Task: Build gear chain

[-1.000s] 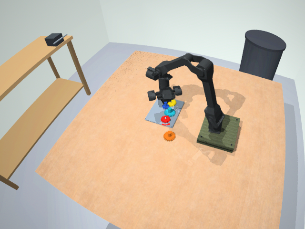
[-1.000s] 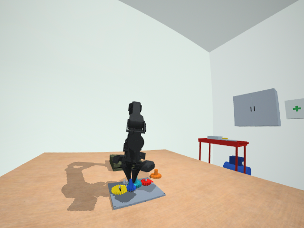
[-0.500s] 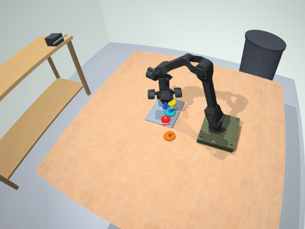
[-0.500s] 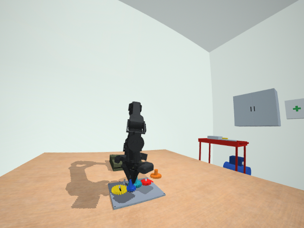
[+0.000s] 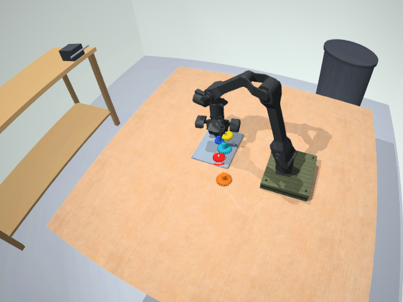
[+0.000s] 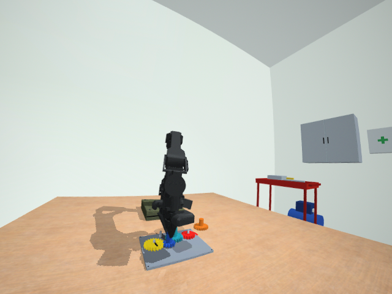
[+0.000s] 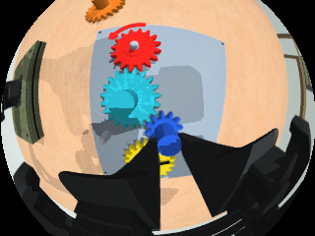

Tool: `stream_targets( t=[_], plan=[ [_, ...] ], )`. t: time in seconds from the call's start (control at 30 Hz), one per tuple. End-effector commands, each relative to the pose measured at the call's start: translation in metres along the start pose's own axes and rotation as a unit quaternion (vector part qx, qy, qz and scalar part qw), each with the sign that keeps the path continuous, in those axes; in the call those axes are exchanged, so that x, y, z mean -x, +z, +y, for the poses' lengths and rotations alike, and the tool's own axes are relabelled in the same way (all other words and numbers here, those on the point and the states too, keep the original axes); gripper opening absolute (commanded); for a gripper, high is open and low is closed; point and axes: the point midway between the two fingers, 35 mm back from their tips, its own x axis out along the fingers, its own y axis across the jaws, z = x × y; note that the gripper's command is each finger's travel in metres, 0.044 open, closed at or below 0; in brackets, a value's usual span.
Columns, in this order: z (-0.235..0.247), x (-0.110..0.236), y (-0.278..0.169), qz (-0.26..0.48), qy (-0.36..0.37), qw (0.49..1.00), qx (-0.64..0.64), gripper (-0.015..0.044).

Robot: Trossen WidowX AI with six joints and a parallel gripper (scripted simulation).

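My gripper [image 5: 218, 136] [image 6: 171, 236] [image 7: 167, 140] is shut on the blue gear's upright handle. The blue gear [image 5: 218, 141] [image 6: 169, 244] [image 7: 164, 121] is at or just above the grey board [image 5: 202, 151] [image 6: 193, 253] [image 7: 213, 88], between the teal and yellow gears; whether it sits fully flat is unclear. The teal gear [image 5: 224, 150] [image 6: 178, 237] [image 7: 148, 99] is on the board beside the red gear [image 5: 218, 158] [image 6: 188, 235] [image 7: 144, 56], their teeth close together. The yellow gear [image 5: 228, 134] [image 6: 150, 244] [image 7: 132, 153] is partly hidden by the fingers in the wrist view.
A loose orange gear [image 5: 223, 179] [image 6: 201, 226] [image 7: 108, 12] stands on the table beyond the red gear's end of the board. An empty peg [image 6: 160, 234] [image 7: 104, 137] stands beside the teal and yellow gears. The arm's green base [image 5: 301, 185] [image 7: 31, 98] is off the board's side.
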Motion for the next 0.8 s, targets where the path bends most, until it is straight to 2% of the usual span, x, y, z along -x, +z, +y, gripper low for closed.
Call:
stream_targets(
  t=[0.0, 0.53, 0.77],
  plan=[
    [-0.0002, -0.0014, 0.0005, 0.0, 0.0, 1.0, 0.022, 0.0],
    [0.0004, -0.002, -0.0003, 0.0, 0.0, 0.973, 0.231, 0.0],
    [-0.0001, -0.002, 0.0005, 0.0, 0.0, 0.976, 0.217, 0.0]
  ],
)
